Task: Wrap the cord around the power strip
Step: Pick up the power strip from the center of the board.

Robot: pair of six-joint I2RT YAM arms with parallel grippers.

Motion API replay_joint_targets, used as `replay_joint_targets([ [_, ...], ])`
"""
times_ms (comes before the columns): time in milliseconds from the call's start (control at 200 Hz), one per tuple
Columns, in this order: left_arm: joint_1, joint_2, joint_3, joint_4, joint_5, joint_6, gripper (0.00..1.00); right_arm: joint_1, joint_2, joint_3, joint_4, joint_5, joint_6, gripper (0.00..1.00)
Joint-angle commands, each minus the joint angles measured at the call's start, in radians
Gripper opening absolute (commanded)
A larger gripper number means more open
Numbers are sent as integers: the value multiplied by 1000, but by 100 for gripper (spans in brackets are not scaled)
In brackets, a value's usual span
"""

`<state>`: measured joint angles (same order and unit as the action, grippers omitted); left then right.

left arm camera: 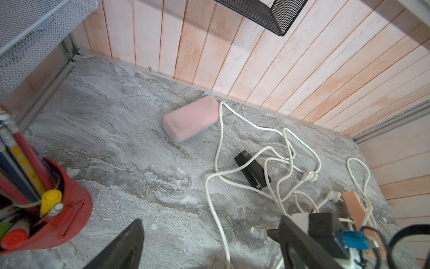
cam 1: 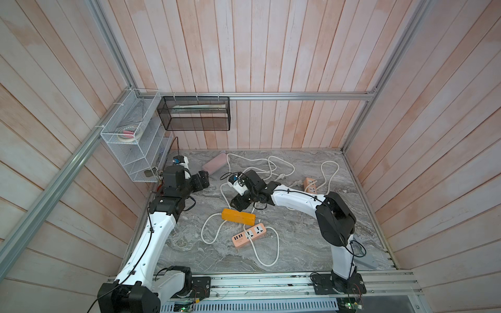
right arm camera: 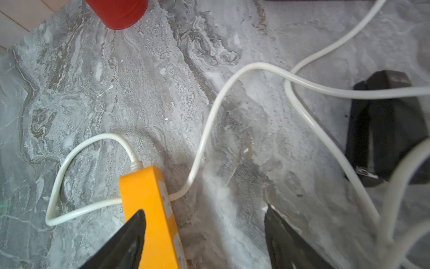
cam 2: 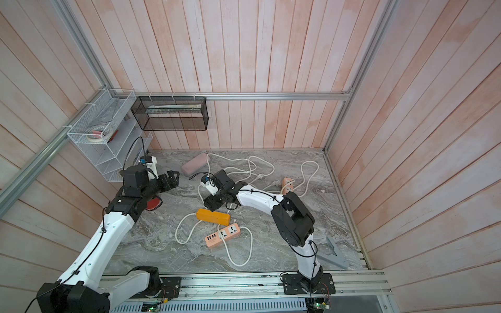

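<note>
**Two robot arms above loose power strips and tangled white cords**

Nearest the front edge of the grey marble table [cam 1: 298,244] lies a salmon-pink power strip [cam 1: 249,236], sockets facing up. Its own white lead loops toward the front.

Just behind it, about mid-table, lies the orange power strip [cam 1: 238,216]. Its white cord [right arm camera: 55,186] leaves one end and curls in an open loop on the table. It then passes under the strip and runs off toward the back. It is not wound around the strip.

The right gripper [right arm camera: 204,212] hangs just above and behind this strip, its jaws spread wide and holding nothing. One finger [right arm camera: 130,233] is over the strip's body. Close by, a black stapler [right arm camera: 384,125] lies with cords crossing over it.

Farther left, the left gripper [cam 2: 174,178] hangs above bare table, its jaws likewise spread apart and empty. A red pen cup [left arm camera: 58,209] stands near it.

Toward the right side, a small third salmon strip [cam 1: 310,185] sits among cord loops. At the back wall lies a pink case [left arm camera: 190,118].
</note>
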<state>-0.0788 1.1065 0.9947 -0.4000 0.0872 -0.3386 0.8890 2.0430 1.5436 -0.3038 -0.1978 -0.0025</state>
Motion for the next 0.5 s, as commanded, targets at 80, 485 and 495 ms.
replay_joint_targets([
  [80, 5, -27, 23, -53, -39, 16, 91, 38, 76, 94, -125, 11, -61, 78],
  [485, 5, -47, 19, -46, -33, 12, 91, 80, 186, 222, -293, -34, -96, 76],
  [495, 5, -47, 19, -47, -35, 13, 91, 81, 184, 218, -293, -35, -97, 76],
])
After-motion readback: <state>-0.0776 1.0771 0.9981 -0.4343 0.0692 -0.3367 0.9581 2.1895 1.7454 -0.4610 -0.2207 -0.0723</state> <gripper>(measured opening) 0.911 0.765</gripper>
